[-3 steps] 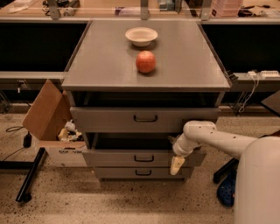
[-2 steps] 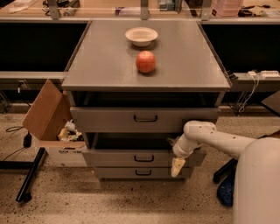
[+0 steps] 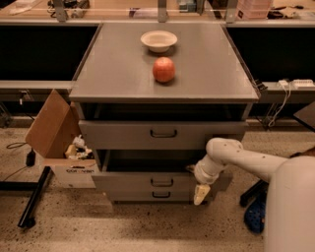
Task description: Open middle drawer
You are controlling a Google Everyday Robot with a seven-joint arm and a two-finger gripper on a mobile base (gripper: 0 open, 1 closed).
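Standing on a speckled floor (image 3: 98,226), the grey cabinet (image 3: 113,74) bears a bowl (image 3: 158,40) and an apple (image 3: 164,69). The middle drawer (image 3: 133,181) sits partly pulled out. The gripper (image 3: 199,193) hangs at its right front corner, and its grip cannot be told. A cardboard box (image 3: 51,125) stands at the left.

Speckled beige floor (image 3: 147,229), open brown cardboard box (image 3: 49,129) at left, light wooden bench (image 3: 113,11) behind, cream gripper (image 3: 199,195) low, right of centre.
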